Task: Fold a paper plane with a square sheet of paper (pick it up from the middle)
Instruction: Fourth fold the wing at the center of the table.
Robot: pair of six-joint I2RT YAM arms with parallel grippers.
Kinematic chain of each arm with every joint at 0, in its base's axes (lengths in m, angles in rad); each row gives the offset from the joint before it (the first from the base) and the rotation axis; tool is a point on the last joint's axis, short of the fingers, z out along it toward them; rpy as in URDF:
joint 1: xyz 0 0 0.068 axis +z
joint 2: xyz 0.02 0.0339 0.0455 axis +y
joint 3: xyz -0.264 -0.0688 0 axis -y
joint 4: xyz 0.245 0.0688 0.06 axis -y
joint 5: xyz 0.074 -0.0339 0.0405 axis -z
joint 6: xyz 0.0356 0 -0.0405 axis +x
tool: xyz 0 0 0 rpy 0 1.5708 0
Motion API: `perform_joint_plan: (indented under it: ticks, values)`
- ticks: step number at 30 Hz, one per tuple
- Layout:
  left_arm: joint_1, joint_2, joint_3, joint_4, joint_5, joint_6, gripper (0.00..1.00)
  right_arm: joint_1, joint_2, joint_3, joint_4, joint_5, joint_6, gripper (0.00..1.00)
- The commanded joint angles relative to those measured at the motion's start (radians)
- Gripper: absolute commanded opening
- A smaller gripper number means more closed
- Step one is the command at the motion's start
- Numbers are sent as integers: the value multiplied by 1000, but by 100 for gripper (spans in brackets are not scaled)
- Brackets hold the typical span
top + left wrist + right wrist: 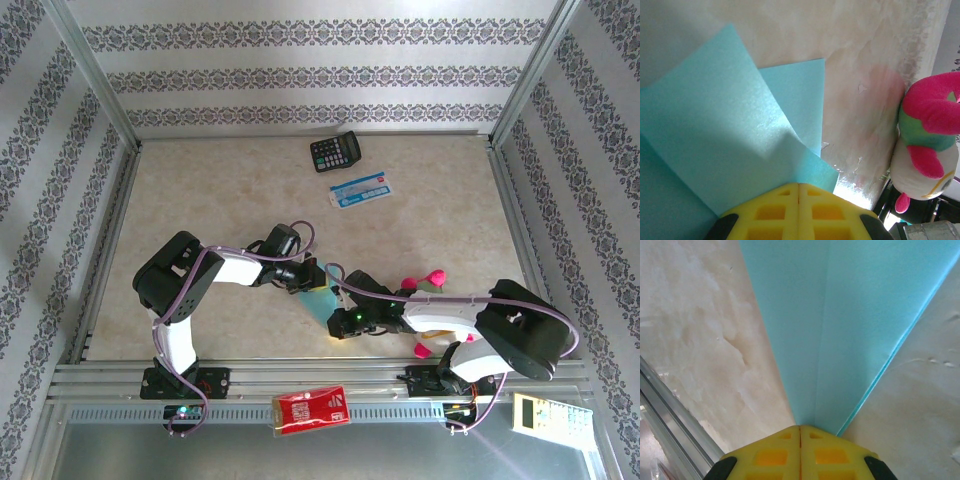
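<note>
– While I watch the top camera, I see both arms bent inward over the near middle of the bench [220,190]. The turquoise paper [320,302] lies between their tips, well apart from the black calculator [334,152] and the blue-and-white card [361,190] at the far side.

– How is the left claw [799,187]?

– Its yellow fingers are pressed together, no gap at the seam. The paper is partly folded there: one flap lies tilted across another layer, and its edge comes right to the fingertips. If the paper is pinched or only touched, I cannot tell.

– And the right claw [800,428]?

– Also pressed together. In its wrist camera the paper narrows toward the fingertips, with a straight crease along the middle, and the narrow end goes in at the seam. So I say it pinches the paper.

– Anything near?

– A pink, green and white plush toy [927,145] sits on the bench, just beside the paper on the right arm's side, not touching it.
</note>
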Motion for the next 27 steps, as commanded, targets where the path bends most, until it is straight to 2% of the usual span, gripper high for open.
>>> perform_joint_plan:
  ticks: [1,17,20,27]
  values:
    - [19,38,-15,-128,-122,44,0,31,-2,-46,-159,-49,-13,7]
    - [22,46,-11,-139,-127,49,0,43,-38,-58,-200,-62,-16,7]
    - [22,45,-11,-139,-123,47,0,36,-88,-44,-221,-63,-21,7]
    - [19,38,-14,-139,-119,47,0,-75,-270,-52,-162,-44,19,9]
